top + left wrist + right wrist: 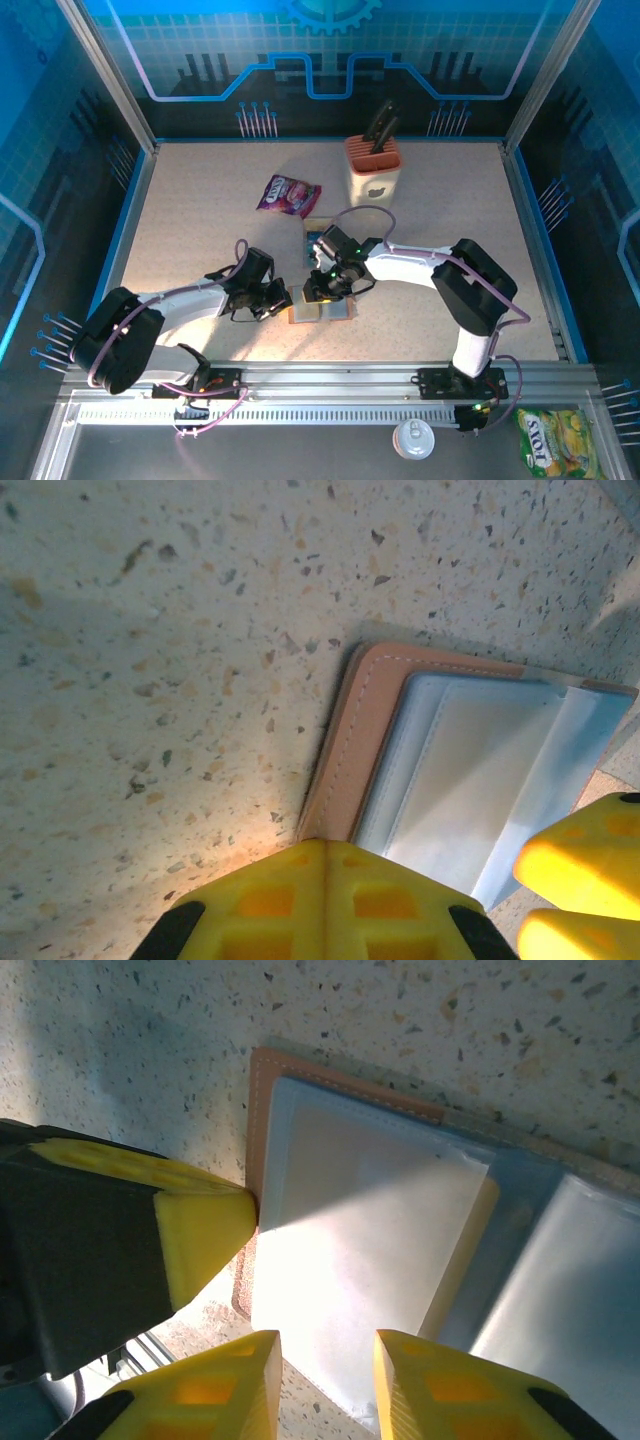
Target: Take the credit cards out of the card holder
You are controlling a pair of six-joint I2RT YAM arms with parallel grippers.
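Card holder (322,309): open flat, mid-worktop (450,240).
Left claw (325,860): pressed together, pinning its edge.
Right claw (325,1360): spread over pocketed credit card (400,1200).
Risk: pin may slip and holder drag; pinch may catch holder, not card.

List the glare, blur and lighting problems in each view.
Right wrist: glare whitens the clear sleeve on the card holder; the right pincer looks soft. Left wrist: the left pincer is blurred, the speckled table sharp. Top external: bright patch on the table near the arms' bases.
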